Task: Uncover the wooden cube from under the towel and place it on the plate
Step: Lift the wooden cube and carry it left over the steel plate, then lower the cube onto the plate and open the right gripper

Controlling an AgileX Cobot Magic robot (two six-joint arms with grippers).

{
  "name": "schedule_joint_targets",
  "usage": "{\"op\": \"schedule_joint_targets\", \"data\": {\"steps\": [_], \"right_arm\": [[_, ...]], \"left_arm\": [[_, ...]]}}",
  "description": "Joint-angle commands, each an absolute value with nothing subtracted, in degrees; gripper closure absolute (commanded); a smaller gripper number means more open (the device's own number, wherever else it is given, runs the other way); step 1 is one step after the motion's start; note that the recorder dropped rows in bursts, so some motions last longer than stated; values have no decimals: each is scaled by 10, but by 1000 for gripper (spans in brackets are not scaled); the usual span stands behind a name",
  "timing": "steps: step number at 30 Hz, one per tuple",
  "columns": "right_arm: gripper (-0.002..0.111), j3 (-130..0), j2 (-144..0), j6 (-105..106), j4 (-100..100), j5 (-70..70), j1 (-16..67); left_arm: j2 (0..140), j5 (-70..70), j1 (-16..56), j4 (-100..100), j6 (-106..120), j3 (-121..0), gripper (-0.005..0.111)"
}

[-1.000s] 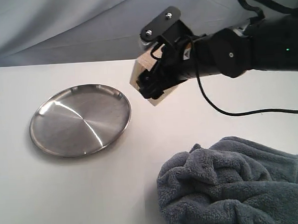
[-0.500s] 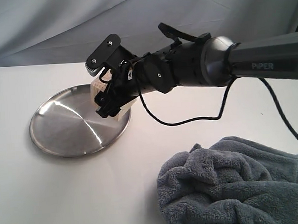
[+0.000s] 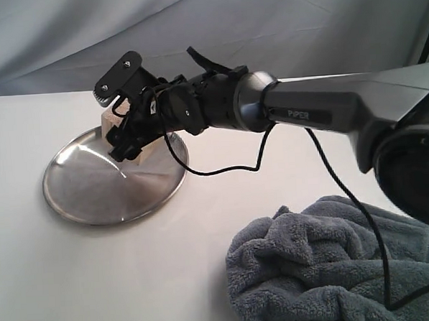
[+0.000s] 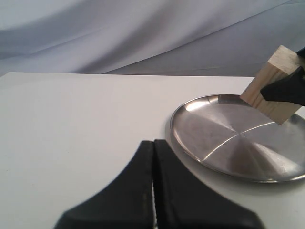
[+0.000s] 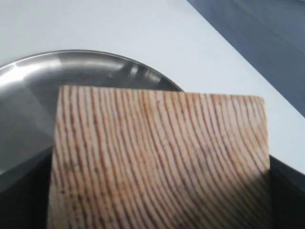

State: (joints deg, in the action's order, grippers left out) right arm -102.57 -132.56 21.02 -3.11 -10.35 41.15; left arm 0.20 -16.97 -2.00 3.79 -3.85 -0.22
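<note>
My right claw [image 3: 127, 140] is clamped on the wooden cube [image 4: 274, 86], both fingers pressed on opposite faces. It holds the cube tilted, one corner lowest, above the plate [image 3: 93, 183], toward the side of the dish nearer that arm rather than its middle. From the exterior camera I can't say for sure whether that low corner touches the steel or hangs just clear; the left wrist camera suggests a small gap. The left claw [image 4: 153, 148] has its fingers closed together with nothing between them, well above the tabletop [image 3: 98, 281] beside the plate. The towel [image 3: 328, 269] lies bunched up, well apart from the dish.

My worry is the release. If I let go with the cube canted like this, I judge it will land on a corner, tip over and perhaps skid on the slick metal; the rim is low and close by, so it could hop out onto the tabletop. Pushing down too far near the edge could also rock or shove the plate. I'd centre it, level it and lower gently before parting the fingers.
</note>
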Motion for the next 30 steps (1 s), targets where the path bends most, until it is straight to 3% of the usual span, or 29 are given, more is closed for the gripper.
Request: {"op": "schedule_joint_targets", "data": {"steps": [1,30], "right_arm": [[108,-1073,-1355,212,-36,-82,413],[108,-1108,-1423,205,-65,-16,421]], "left_arm": [[0,-164,-17,41,-40,0,107],[0,-164,-17,41,-40,0,107]]}}
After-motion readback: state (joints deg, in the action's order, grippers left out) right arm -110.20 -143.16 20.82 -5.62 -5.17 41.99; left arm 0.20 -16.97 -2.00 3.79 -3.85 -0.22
